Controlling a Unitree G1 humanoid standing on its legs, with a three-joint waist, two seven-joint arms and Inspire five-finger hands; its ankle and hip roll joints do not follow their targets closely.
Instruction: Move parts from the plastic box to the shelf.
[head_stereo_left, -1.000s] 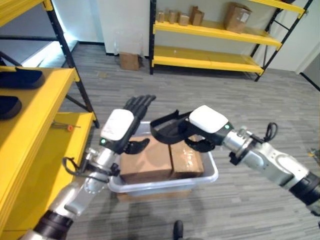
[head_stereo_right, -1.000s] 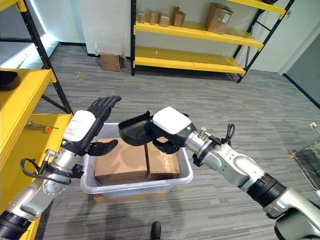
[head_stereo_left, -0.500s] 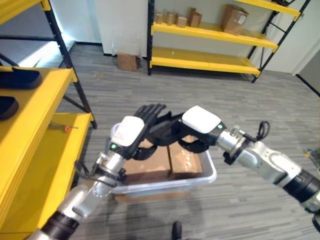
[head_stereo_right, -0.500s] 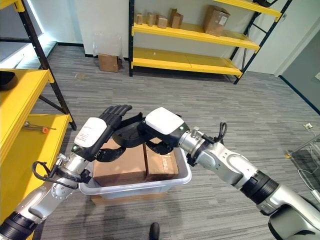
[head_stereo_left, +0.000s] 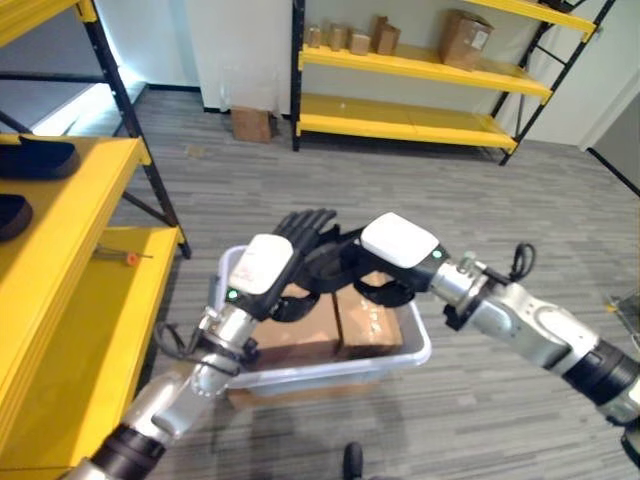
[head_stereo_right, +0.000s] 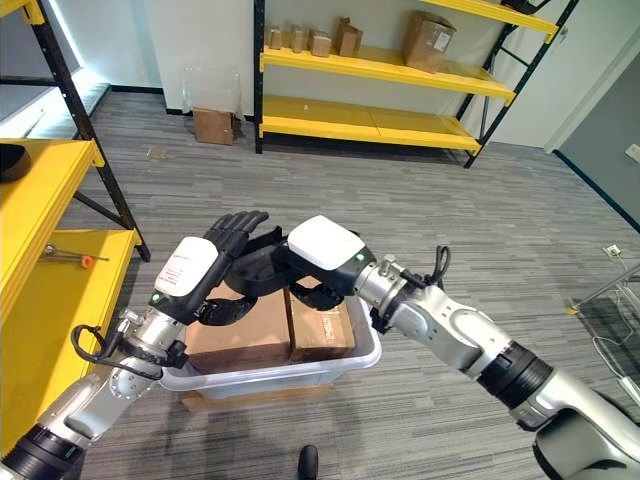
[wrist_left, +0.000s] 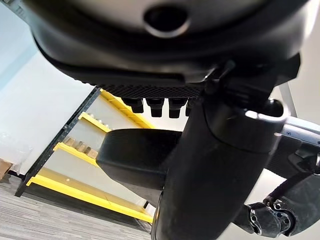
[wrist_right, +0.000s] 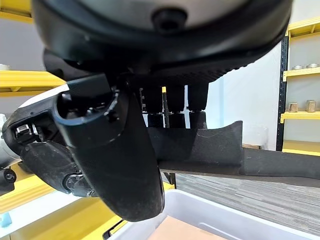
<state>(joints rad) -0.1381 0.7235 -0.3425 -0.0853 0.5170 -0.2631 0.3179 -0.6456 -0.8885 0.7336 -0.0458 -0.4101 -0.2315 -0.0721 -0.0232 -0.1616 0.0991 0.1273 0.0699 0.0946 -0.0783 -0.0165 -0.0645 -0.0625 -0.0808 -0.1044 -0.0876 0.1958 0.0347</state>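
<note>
Holding a black part (head_stereo_right: 262, 268) above the plastic box (head_stereo_right: 330, 360), the right hand (head_stereo_right: 322, 262) curls round it while the left hand (head_stereo_right: 205, 270), fingers straight, meets it. The yellow shelf (head_stereo_right: 45, 190) waits at left; delivery remains.

Part: a black, curved, trough-like piece (head_stereo_right: 262, 268), held level above the box between both hands.
Plastic box: pale grey, open-topped bin (head_stereo_right: 366, 349) on a brown carton, two brown cartons inside.
Shelf: yellow racking (head_stereo_left: 70, 200) at nine o'clock of the box.
</note>
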